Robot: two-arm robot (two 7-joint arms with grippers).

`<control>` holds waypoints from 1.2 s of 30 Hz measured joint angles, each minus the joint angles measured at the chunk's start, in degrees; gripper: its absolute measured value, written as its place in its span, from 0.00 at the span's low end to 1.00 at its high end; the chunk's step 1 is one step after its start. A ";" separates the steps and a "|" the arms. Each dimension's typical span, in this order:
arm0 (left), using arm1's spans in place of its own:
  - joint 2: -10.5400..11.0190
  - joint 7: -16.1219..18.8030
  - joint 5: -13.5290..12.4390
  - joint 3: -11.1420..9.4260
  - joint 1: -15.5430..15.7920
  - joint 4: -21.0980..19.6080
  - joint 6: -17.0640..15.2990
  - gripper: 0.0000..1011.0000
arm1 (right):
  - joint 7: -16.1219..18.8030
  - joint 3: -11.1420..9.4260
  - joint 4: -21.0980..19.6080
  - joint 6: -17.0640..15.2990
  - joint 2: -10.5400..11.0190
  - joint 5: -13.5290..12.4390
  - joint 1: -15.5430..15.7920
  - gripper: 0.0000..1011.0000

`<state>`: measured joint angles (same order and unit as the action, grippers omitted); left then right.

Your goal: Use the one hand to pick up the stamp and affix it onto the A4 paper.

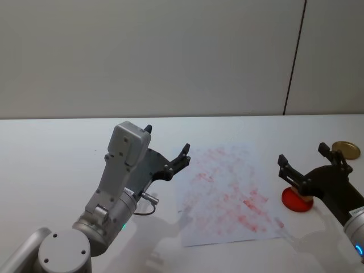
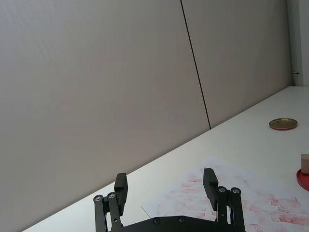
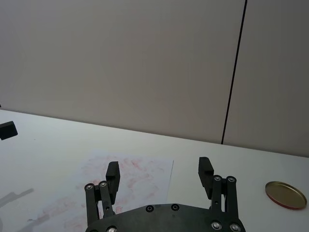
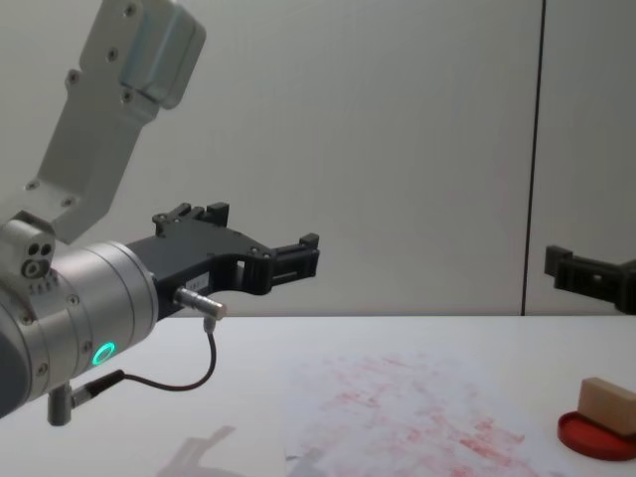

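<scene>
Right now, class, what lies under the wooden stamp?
The stamp rests on the round red ink pad, beside the A4 paper. The pad's face beneath the block is covered.

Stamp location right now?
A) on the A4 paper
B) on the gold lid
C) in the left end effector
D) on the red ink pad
D: in the chest view the wooden stamp sits on the red ink pad, right of the A4 paper. The right end effector is open, higher up and not touching it.
</scene>
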<state>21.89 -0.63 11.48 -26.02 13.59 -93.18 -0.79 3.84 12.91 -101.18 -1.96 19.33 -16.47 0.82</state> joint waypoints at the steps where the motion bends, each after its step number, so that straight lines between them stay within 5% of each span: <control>1: 0.00 0.00 0.00 0.00 0.00 0.00 0.00 0.98 | 0.02 -0.01 0.04 -0.02 0.00 0.00 -0.01 0.99; 16: 0.00 0.00 0.00 0.00 0.00 0.00 0.00 0.98 | 3.24 -1.54 4.42 -3.31 0.86 -2.13 -2.08 0.99; 36: 0.00 0.00 0.00 0.00 0.00 0.00 0.00 0.98 | 14.18 -3.98 14.88 -6.71 2.89 -5.24 -7.43 0.99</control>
<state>21.90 -0.63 11.48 -26.02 13.59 -93.18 -0.79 18.02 8.93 -86.30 -8.68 22.22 -21.72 -6.61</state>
